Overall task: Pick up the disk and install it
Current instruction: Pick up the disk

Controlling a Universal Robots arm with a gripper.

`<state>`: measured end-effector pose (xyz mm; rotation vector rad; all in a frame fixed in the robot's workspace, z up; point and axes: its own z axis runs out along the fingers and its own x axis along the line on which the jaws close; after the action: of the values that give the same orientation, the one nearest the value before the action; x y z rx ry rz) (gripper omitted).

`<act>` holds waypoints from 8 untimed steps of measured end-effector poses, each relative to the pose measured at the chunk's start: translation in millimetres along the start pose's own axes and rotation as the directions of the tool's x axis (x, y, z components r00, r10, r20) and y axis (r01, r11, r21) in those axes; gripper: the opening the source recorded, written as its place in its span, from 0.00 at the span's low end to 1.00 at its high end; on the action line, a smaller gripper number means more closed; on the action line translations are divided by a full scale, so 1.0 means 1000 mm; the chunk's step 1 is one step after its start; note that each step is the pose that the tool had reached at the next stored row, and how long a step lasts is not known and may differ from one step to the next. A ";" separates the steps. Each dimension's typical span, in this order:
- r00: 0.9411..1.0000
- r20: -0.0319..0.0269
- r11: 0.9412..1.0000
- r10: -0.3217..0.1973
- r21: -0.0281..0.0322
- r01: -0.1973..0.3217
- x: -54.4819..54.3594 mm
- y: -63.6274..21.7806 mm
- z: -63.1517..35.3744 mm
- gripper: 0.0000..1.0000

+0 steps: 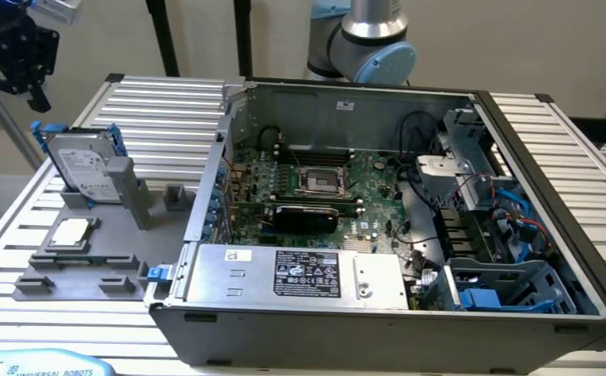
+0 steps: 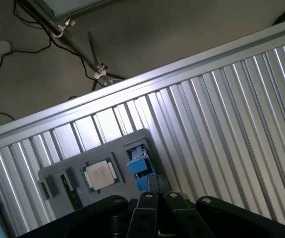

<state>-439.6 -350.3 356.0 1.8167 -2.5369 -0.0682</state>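
From where I stand, the gripper [image 1: 33, 90] hangs in the air above the far corner of the table [image 1: 167, 110], on the exterior view's left. Its fingers are clenched together with nothing between them. In the wrist view the closed fingertips [image 2: 148, 199] point down toward the ribbed metal tabletop.

The disk [image 1: 83, 168] has not been picked up. It stands on edge in a grey holder [image 1: 93, 258] on the table, below the gripper and well apart from it, with its blue frame showing along the edges. A grey post [image 1: 121, 188] of the holder stands against its near face. From the wrist the disk [image 2: 138, 166] is seen edge-on from above.

Just beside it on the same holder lies a small square chip [image 1: 70, 233], flat.

To the exterior view's right sits the open computer case [image 1: 386, 102], its side wall [image 1: 214, 172] rising between the holder and the inside. A grey power box [image 1: 297, 276] fills the near part, and a drive cage [image 1: 512, 286] sits in the near corner on the right with loose cables [image 1: 512, 211] beside it. The arm [image 1: 371, 35] stands behind the case.
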 end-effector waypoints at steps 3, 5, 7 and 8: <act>0.999 -0.003 0.999 -0.053 -0.001 0.053 0.000 0.0000 0.0002 0.11; 0.996 -0.004 0.996 -0.085 -0.001 0.085 0.000 -0.0003 0.0004 0.11; 0.994 -0.005 0.994 -0.111 -0.001 0.111 0.000 -0.0012 0.0005 0.11; 0.993 -0.006 0.993 -0.121 -0.001 0.121 -0.001 -0.0020 0.0006 0.11</act>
<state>-437.5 -350.3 355.2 1.9660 -2.4198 -0.0662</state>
